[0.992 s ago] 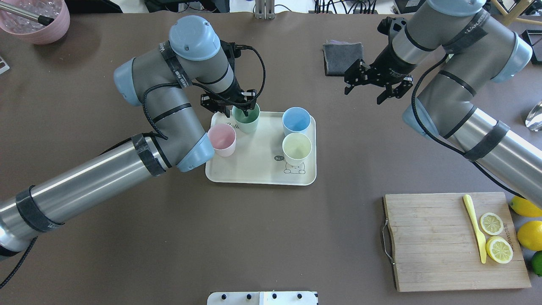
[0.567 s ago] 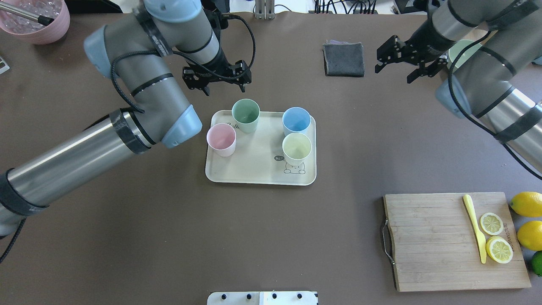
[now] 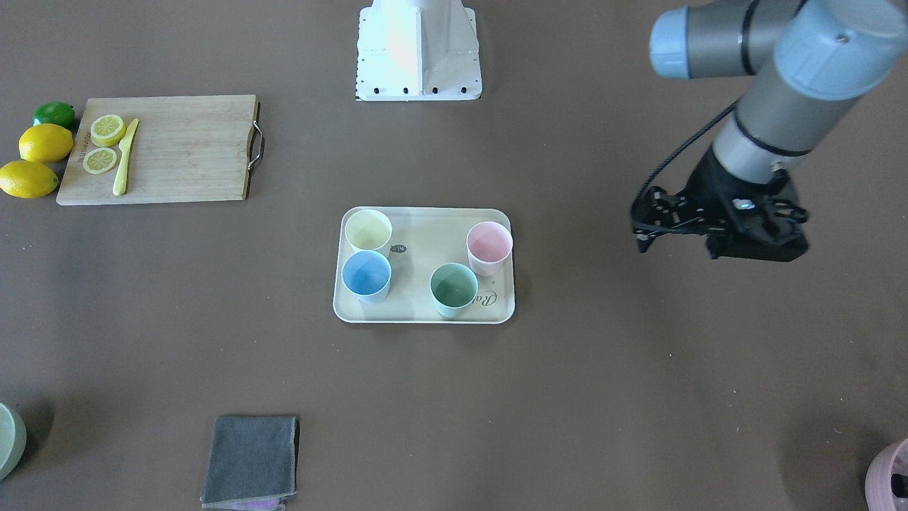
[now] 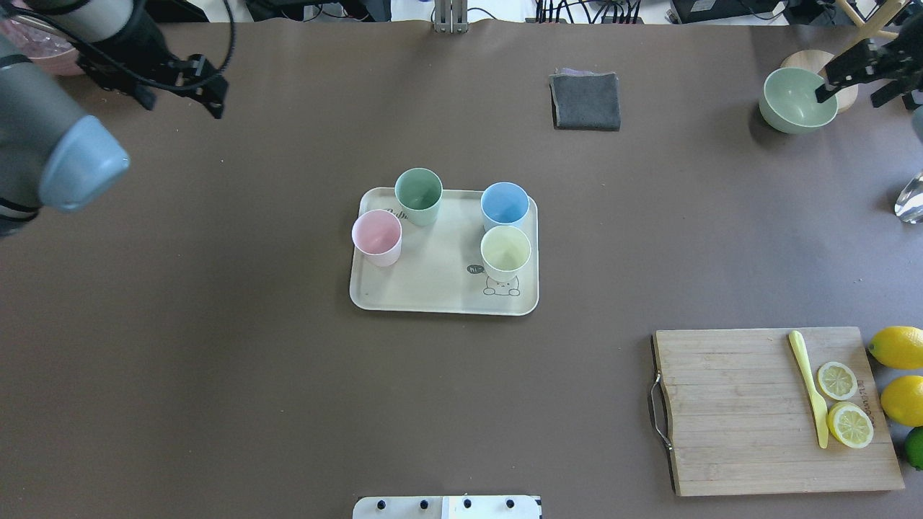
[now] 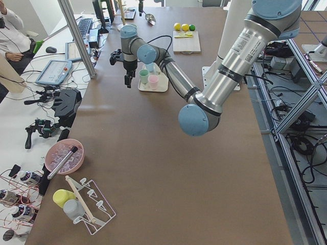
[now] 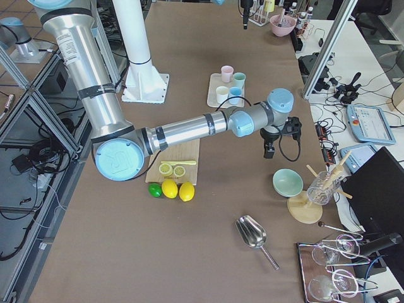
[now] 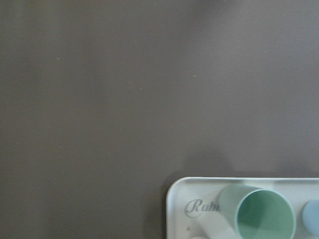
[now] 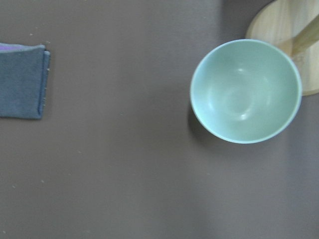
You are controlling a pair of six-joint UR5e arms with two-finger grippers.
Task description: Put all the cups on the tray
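Note:
The cream tray point(image 4: 433, 288) lies mid-table, and all four cups stand on it: mint green point(image 4: 418, 196) at the far left corner, pink point(image 4: 376, 236) on the left rim side, light blue point(image 4: 505, 205) and pale yellow point(image 4: 505, 252) on the right. They also show in the front view: green point(image 3: 454, 289), pink point(image 3: 489, 247), blue point(image 3: 367, 275), yellow point(image 3: 368, 231). My left gripper point(image 4: 184, 107) is open and empty, far left of the tray. My right gripper point(image 4: 849, 97) is open and empty at the far right, over a bowl.
A pale-green bowl point(image 4: 793, 97) and a wooden stand sit at the far right. A grey cloth point(image 4: 585, 101) lies at the back. A cutting board point(image 4: 728, 411) with lemon slices and a yellow knife, and lemons point(image 4: 898, 349), are at the near right. A mauve pot point(image 3: 890, 475) is at the far left corner.
My left gripper let go of the green cup, rose and swung far left. My right gripper pulled back to the far right over the bowl. The cups stayed put.

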